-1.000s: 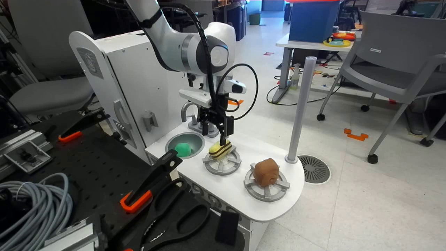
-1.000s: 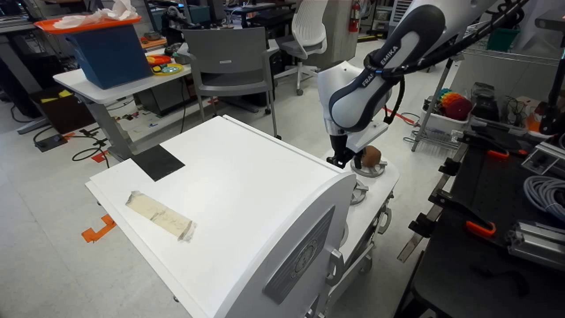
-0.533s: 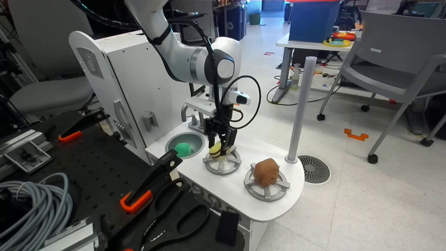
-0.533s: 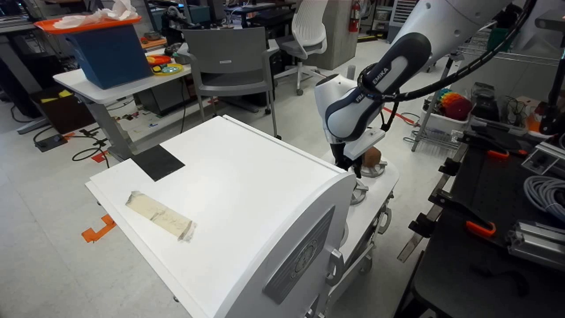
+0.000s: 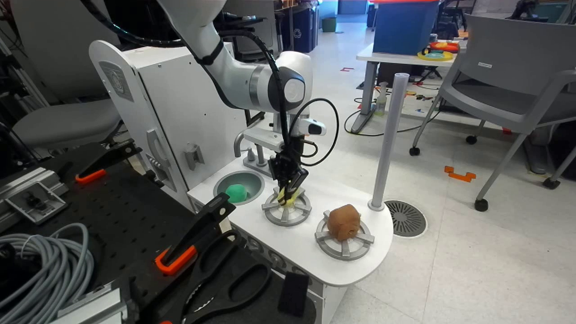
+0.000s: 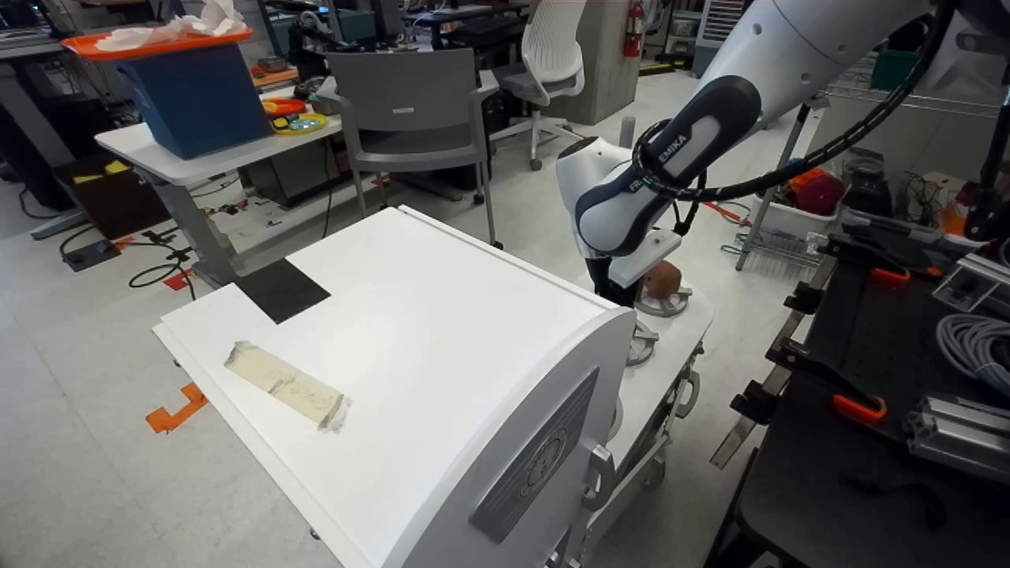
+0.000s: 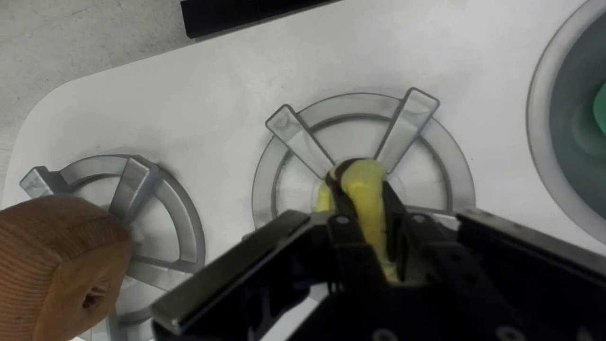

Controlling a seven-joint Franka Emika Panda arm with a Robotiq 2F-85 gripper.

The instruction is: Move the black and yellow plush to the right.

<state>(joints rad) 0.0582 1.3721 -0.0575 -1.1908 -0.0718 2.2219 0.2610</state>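
Since a second ago, the gripper (image 7: 365, 201) has been lowered and its fingers (image 7: 342, 222), then spread, brought together: the black and yellow plush (image 7: 363, 181) is pinched between them, on or just over the burner grate (image 7: 461, 189) beside the sink (image 7: 539, 109). Most of it is covered by the fingers; in the wrist view the brown plush (image 7: 52, 265) is cut off. The visible yellow strip is aligned nearly up and down that view, rounded end pointed away from the gripper; the full long axis cannot be told.
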